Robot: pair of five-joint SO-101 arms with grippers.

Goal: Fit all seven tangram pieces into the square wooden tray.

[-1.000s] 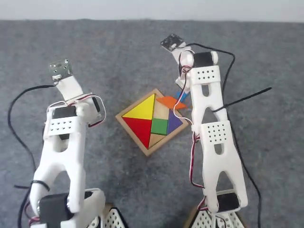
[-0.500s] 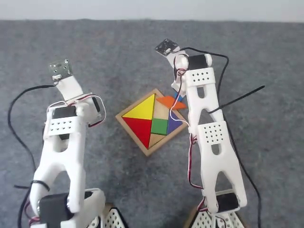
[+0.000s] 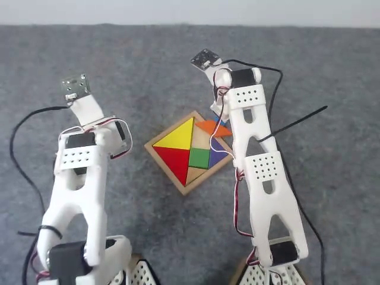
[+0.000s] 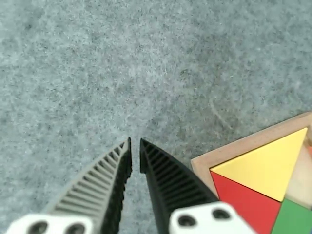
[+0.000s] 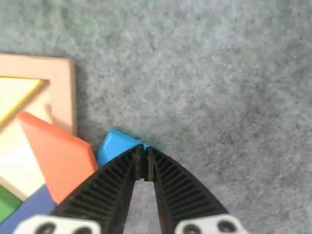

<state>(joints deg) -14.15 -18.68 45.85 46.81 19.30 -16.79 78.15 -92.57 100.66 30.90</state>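
Note:
The square wooden tray [image 3: 165,169] lies cornerwise mid-table, holding yellow [image 3: 175,138], red [image 3: 173,161], green [image 3: 199,158] and purple [image 3: 217,154] pieces. An orange piece [image 3: 211,126] rests across the tray's far-right rim [image 5: 63,92]. In the right wrist view a blue piece [image 5: 114,146] lies on the carpet beside the orange piece [image 5: 56,151]. My right gripper [image 5: 144,148] is shut, with its tips at the blue piece's edge. My left gripper [image 4: 135,144] is shut over bare carpet to the left of the tray [image 4: 243,146].
Grey carpet covers the table on all sides of the tray. The right arm [image 3: 249,119] stretches along the tray's right side and its black cable [image 3: 297,122] loops out to the right. The left arm [image 3: 80,154] stands to the tray's left.
The right arm has swung a little left and back, bringing its gripper over the blue piece. The left arm and the tray have stayed put.

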